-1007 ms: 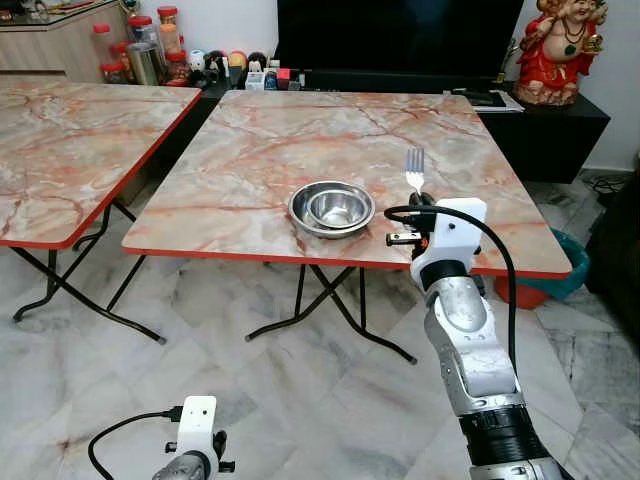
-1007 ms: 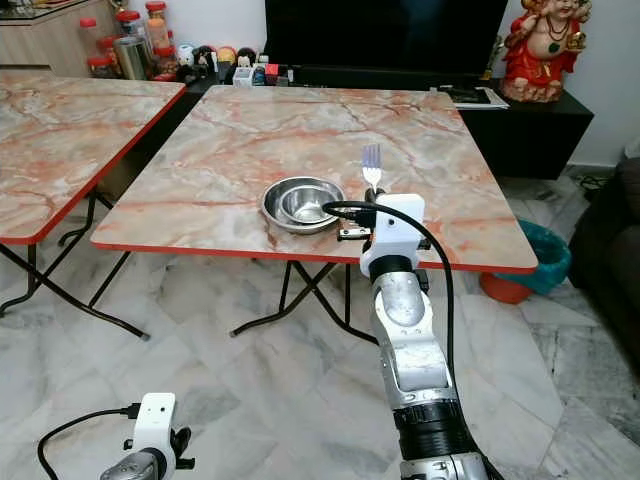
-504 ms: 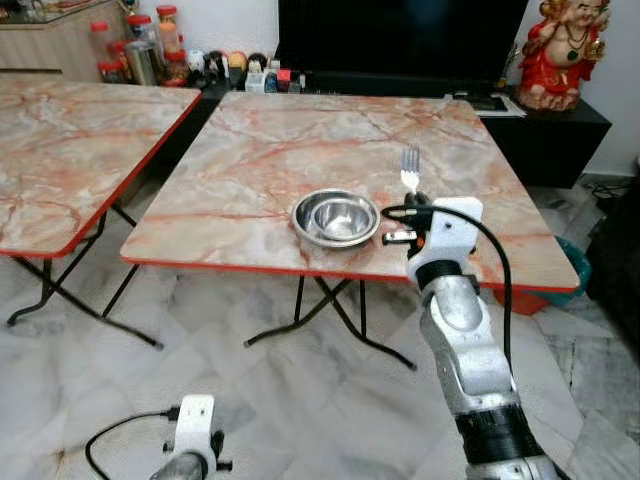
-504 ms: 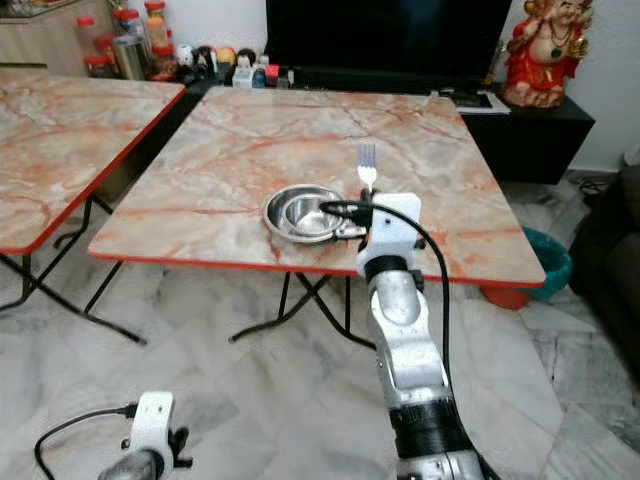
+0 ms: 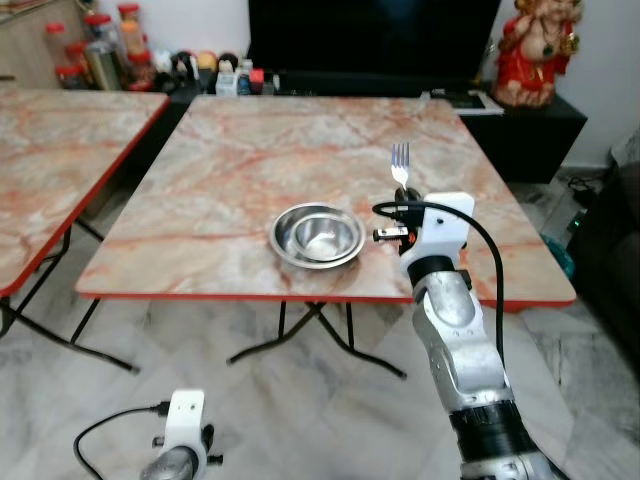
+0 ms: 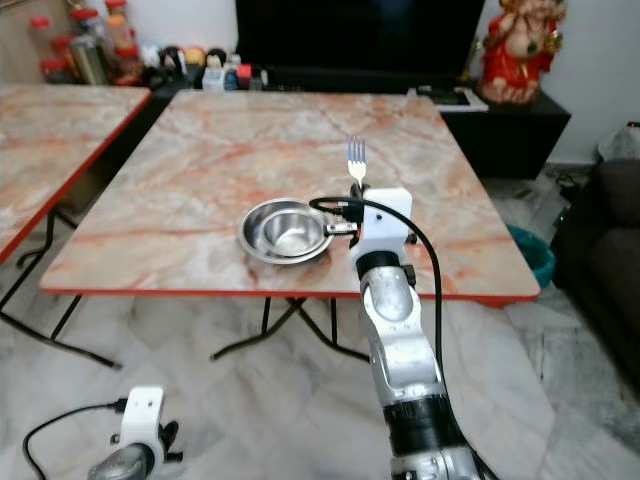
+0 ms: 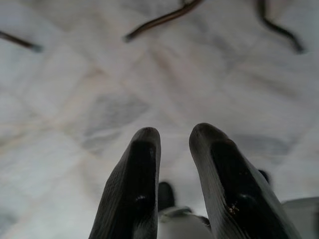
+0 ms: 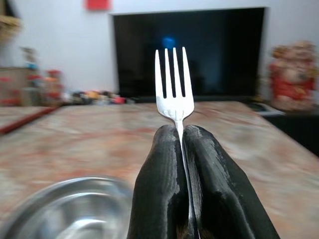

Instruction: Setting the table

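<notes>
steel fork, thin, stiff and light, is pinched by its handle between the two black fingers of the right gripper, tines up and pointing away, held over the near right part of the marble-look table, just right of the bowls and apart from them. judged: smooth metal so likely slippery, the narrow handle could twist in the pads; a hold high on the handle as here looks fine, and it won't break if set down a bit hard. bowls look like steel too, rigid, light, likely to slide on the glossy top if nudged. counts: one fork, two bowls nested one inside the other, two tables with a second table on the left, one dark tv screen, one red figurine, jars and small bottles at the back too blurred to count. left gripper hangs idle low over the floor, fingers slightly parted, holding nothing.
</notes>
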Robot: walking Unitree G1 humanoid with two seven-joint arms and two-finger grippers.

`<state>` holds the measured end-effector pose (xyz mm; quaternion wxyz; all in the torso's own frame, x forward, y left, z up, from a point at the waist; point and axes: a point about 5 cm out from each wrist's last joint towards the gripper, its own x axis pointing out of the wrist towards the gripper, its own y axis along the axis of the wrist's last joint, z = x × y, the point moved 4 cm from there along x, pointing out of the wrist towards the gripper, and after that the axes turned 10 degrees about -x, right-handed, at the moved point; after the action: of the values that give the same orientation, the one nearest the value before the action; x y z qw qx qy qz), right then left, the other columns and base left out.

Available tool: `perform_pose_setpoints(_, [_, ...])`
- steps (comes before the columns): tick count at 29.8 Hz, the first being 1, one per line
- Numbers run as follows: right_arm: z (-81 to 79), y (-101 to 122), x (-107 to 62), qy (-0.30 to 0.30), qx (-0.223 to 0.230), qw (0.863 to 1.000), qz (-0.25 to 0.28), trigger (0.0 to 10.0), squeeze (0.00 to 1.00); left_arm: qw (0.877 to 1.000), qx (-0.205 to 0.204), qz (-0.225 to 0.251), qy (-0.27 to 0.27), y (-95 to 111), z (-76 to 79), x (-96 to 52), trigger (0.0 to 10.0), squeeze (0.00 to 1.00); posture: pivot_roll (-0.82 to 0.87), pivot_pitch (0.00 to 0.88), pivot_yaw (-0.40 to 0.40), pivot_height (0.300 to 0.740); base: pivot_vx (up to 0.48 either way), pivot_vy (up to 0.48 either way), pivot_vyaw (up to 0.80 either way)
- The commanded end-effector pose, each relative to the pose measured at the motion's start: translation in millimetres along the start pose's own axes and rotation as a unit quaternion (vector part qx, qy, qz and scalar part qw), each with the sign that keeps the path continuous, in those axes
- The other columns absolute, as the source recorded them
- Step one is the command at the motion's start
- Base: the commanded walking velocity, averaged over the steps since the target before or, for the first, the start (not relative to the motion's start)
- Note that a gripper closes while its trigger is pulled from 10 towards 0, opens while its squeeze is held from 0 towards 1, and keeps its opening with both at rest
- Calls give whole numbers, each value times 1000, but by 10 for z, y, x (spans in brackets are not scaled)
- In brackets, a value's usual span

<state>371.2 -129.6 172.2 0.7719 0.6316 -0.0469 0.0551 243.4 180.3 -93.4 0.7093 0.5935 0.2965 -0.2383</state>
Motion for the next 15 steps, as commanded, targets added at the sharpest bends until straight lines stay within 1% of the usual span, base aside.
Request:
perform_pose_setpoints(1, [-73, 96, 22, 7, 9, 1000, 13, 10000, 0, 1000, -1, -2, 19, 2, -140, -15, 10000, 0, 8, 0, -32, 740, 285, 0, 0])
perform_pose_setpoints(9, [-55, 74, 10, 5, 8, 1000, 9, 10000, 0, 1000, -1, -5, 20, -23, -151, -23, 10000, 0, 4, 0, -30, 740, 282, 0, 0])
perform_pose_setpoints(15, [-89, 100, 17, 9, 7, 1000, 13, 10000, 0, 1000, 0, -6, 19, -39, -152, -28, 10000, 0, 8, 0, -34, 740, 283, 0, 0])
